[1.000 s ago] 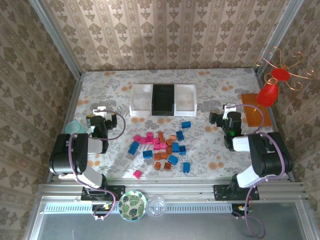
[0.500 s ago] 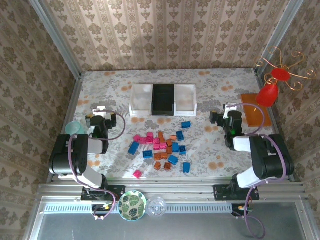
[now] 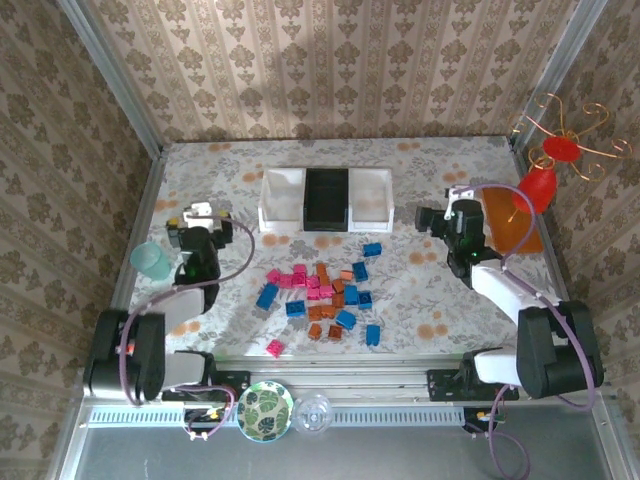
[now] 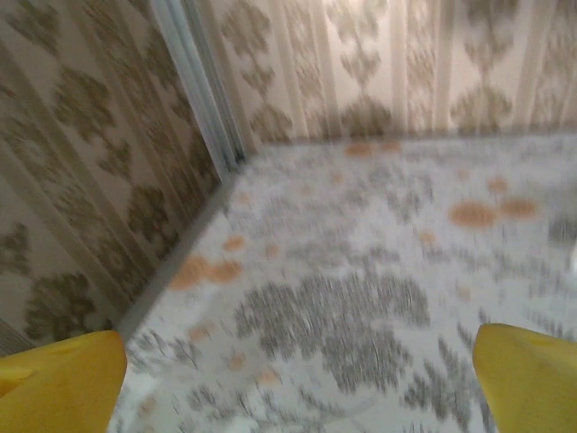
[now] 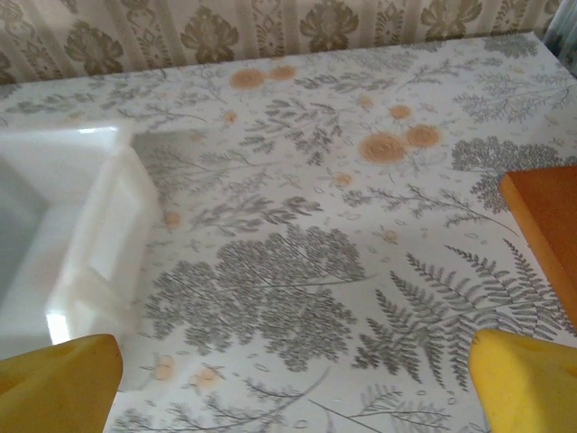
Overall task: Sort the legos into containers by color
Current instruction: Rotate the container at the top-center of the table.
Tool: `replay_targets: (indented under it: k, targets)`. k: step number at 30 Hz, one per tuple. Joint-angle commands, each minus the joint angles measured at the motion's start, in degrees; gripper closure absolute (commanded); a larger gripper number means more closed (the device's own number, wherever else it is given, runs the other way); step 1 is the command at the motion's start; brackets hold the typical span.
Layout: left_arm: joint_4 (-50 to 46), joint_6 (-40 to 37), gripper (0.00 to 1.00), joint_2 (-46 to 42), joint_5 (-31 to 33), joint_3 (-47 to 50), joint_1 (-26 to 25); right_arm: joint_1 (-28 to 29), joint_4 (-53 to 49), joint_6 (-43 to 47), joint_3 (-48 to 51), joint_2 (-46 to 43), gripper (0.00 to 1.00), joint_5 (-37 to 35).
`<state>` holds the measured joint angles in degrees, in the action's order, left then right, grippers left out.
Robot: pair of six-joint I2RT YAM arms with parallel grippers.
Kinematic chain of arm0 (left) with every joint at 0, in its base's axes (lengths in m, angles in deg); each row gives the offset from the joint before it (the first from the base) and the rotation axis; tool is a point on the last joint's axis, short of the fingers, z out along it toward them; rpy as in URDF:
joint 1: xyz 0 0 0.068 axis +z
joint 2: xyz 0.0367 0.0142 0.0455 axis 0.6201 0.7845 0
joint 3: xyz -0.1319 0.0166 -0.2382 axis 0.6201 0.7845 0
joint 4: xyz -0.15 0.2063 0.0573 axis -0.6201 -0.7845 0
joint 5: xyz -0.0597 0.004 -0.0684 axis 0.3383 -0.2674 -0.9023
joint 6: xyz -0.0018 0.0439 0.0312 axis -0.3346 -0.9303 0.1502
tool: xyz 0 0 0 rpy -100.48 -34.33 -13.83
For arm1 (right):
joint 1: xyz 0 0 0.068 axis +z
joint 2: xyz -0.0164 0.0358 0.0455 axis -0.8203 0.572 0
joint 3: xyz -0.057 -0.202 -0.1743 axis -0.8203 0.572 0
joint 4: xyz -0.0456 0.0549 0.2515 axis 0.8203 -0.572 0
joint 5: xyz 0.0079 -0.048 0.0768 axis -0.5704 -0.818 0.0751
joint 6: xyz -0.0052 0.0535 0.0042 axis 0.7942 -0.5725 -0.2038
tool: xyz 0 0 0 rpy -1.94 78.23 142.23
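The legos (image 3: 322, 291), blue, pink and orange-brown bricks, lie in a loose pile mid-table, with a stray pink brick (image 3: 274, 348) near the front edge. The containers (image 3: 326, 199) stand behind the pile: a white bin, a black bin (image 3: 327, 197) and a white bin (image 5: 77, 225) in a row. My left gripper (image 3: 199, 214) (image 4: 297, 388) hovers open over bare tablecloth left of the pile, its yellow fingertips (image 4: 56, 383) wide apart. My right gripper (image 3: 450, 214) (image 5: 293, 388) is open too, just right of the right-hand white bin, with nothing between its fingers (image 5: 527, 379).
A teal cup (image 3: 151, 260) stands by the left wall beside my left arm. An orange flat board (image 3: 513, 232) (image 5: 546, 216) and a red ornament (image 3: 538, 187) sit at the right wall. A green-patterned plate (image 3: 264, 409) rests on the front rail.
Both arms have risen, carrying the grippers higher above the table. Both stay open. The bricks have not moved.
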<state>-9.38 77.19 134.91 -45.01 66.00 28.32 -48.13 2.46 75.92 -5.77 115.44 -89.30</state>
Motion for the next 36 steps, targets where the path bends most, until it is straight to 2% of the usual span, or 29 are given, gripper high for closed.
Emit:
replay_targets:
  k: [1, 4, 5, 6, 8, 10, 12, 15, 18, 19, 22, 24, 25, 28, 32, 36]
  targets:
    - [-11.66, 12.33, 0.00, -7.15, 9.49, -3.61, 0.02, 1.82, -5.52, -9.58, -4.42, -1.53, 0.00, -5.09]
    - [-24.33, 26.31, 0.00, -11.95, 11.34, -8.22, 0.31, -0.12, -17.62, -34.10, -8.90, 0.27, 0.00, 0.53]
    - [-27.91, 28.44, 0.00, -13.57, 8.68, -9.55, 0.79, -1.60, -14.29, -34.39, -8.71, 2.44, 0.00, 9.37]
    - [-28.97, 28.54, 0.00, -14.68, 4.65, -10.19, 1.38, -2.13, -9.64, -33.47, -8.37, 4.43, 0.00, 15.06]
    - [-26.78, 25.67, 0.00, -18.14, -7.94, -9.48, 2.63, -1.59, -8.74, -31.69, -10.69, 9.23, 0.00, 19.20]
    - [-21.75, 27.17, 0.00, -21.64, -14.88, -6.71, 3.07, -0.27, -12.03, -27.88, -14.22, 12.65, 0.00, 18.36]
    - [-17.14, 32.28, 0.00, -25.51, -21.45, -3.83, 4.43, 1.32, -12.38, -25.56, -15.55, 14.92, 0.00, 15.94]
    - [-17.82, 40.73, 0.00, -28.66, -27.01, -3.37, 6.73, 3.15, -11.48, -22.13, -16.82, 16.27, 0.00, 13.44]
    - [-17.54, 41.97, 0.00, -28.86, -33.98, -5.23, 7.30, 3.58, -23.08, -17.47, -25.44, 19.94, 0.00, 13.85]
    - [-17.67, 41.97, 0.00, -28.65, -35.72, -5.85, 7.29, 3.72, -24.97, -15.99, -27.35, 21.38, 0.04, 14.90]
    - [-19.62, 42.77, 0.00, -28.44, -38.17, -7.40, 7.13, 3.59, -28.03, -15.05, -31.28, 25.45, 0.19, 16.36]
    - [-20.21, 44.39, 0.00, -28.76, -37.93, -6.89, 6.66, 3.58, -29.80, -15.19, -33.60, 28.11, 0.31, 16.38]
    - [-20.74, 45.64, 0.00, -29.09, -37.70, -6.58, 6.44, 3.62, -30.27, -15.23, -34.31, 29.21, 0.34, 16.38]
    - [-22.42, 47.75, 0.00, -30.02, -38.15, -5.96, 5.79, 3.68, -31.25, -15.28, -36.78, 32.25, 0.40, 17.00]
    - [-27.54, 45.55, 0.01, -31.16, -38.59, -7.16, 3.04, 3.85, -31.75, -14.93, -39.40, 35.18, 0.47, 18.59]
    - [-33.78, 43.05, 0.08, -32.66, -36.70, -8.10, -0.23, 3.92, -32.55, -14.66, -41.01, 37.23, 0.50, 19.31]
